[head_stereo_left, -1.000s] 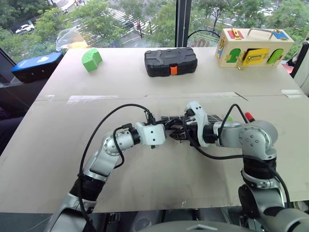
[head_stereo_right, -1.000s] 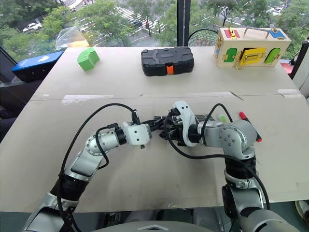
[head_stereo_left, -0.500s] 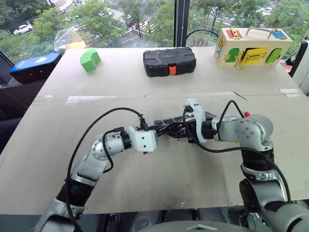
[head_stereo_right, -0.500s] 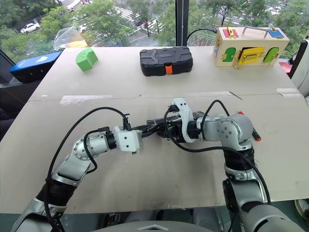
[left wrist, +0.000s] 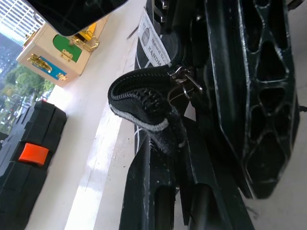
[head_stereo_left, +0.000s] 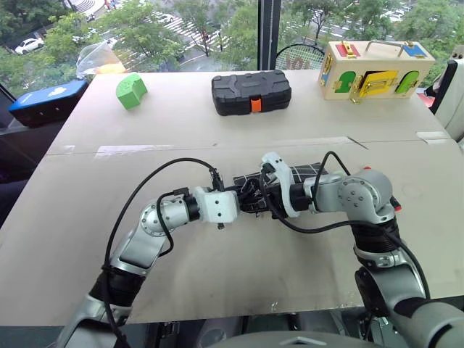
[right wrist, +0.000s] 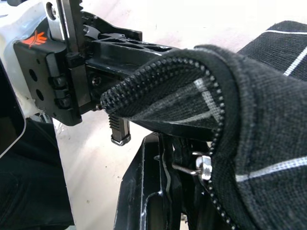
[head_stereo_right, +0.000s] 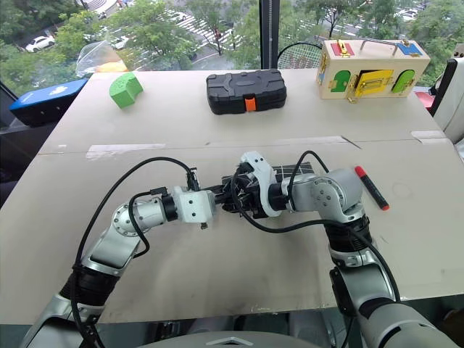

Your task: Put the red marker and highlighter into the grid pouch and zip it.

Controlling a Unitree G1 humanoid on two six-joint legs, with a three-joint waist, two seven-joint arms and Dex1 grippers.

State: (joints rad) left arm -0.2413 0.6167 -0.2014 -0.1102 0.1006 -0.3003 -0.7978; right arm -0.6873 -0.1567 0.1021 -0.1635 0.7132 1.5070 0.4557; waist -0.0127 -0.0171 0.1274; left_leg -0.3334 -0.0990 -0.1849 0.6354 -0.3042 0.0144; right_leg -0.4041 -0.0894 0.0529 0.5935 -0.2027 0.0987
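Note:
The grid pouch [head_stereo_left: 310,172] lies mid-table, black with white lines, and its left end is lifted between both grippers. My left gripper [head_stereo_left: 244,201] is shut on that raised end of the pouch [left wrist: 139,103]. My right gripper [head_stereo_left: 256,194] faces it from the other side and is shut at the zipper pull [right wrist: 200,166], whose metal loop runs into its fingers. The zipper edge there gapes a little. The red marker [head_stereo_right: 371,187] lies on the table to the right of the pouch. The highlighter is hidden.
At the back of the table [head_stereo_left: 217,275] stand a black hard case with an orange latch [head_stereo_left: 251,91], a green block [head_stereo_left: 130,90] and a wooden latch box [head_stereo_left: 377,69]. A blue device [head_stereo_left: 43,101] sits off the far left corner.
The camera has shifted, and the red marker shows more fully beside the right arm. Both grippers keep their hold at the pouch's left end.

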